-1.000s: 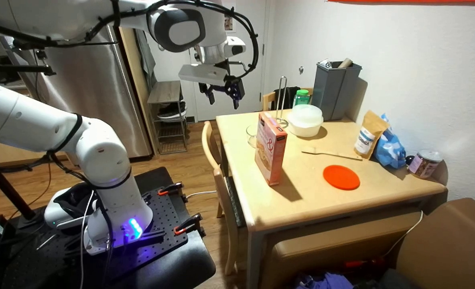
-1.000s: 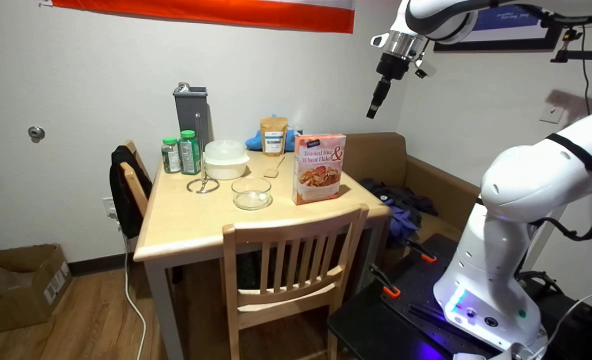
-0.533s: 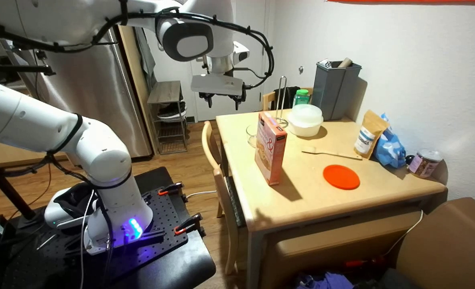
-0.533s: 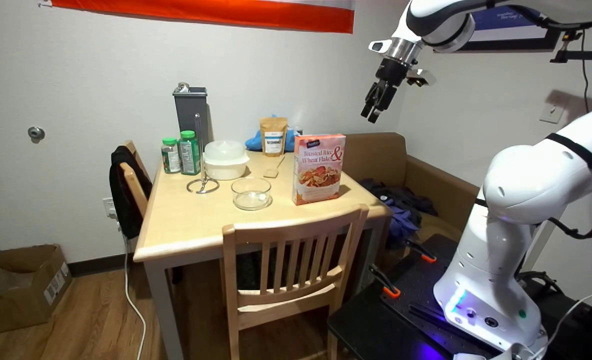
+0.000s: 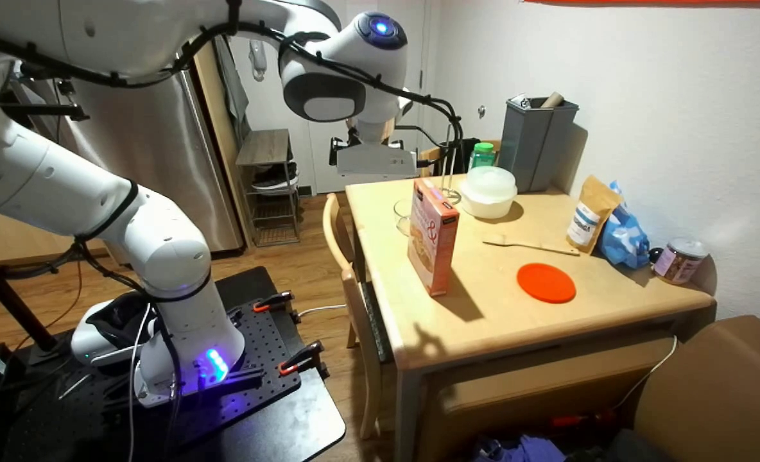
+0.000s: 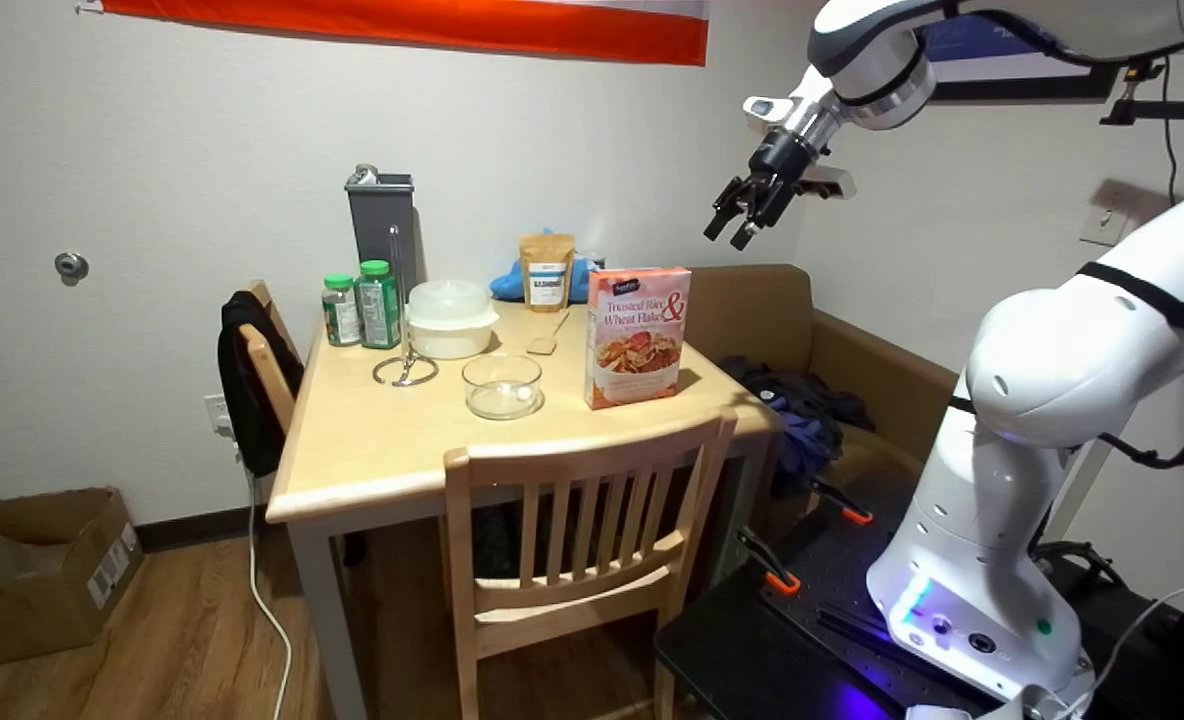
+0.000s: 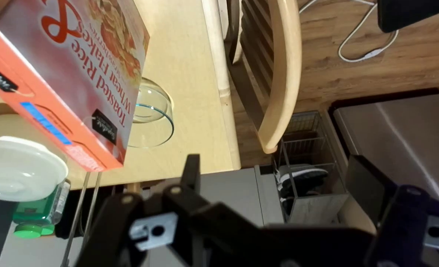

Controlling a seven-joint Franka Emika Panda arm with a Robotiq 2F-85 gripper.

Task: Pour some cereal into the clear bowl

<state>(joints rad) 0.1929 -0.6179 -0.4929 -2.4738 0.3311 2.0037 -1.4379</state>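
The cereal box [image 6: 637,340] is standing upright on the pale wood-toned table [image 6: 362,450], tall flat-sided cardboard with a pink front, an orange top and a picture of flakes. Beside it the clear bowl [image 6: 502,390] is resting, round, thin-walled, see-through glass. Farther out, a rounded white tub [image 6: 452,338] and a flat orange disc [image 5: 546,283] are sitting. The jaws are hanging spread, well apart from the box.

Orange disc [image 5: 546,283], wooden chair [image 6: 592,458] recorded lower than the gripper [image 6: 729,233], white container [image 7: 23,167], green-capped bottle [image 7: 37,211] noted left of it in the wrist view.
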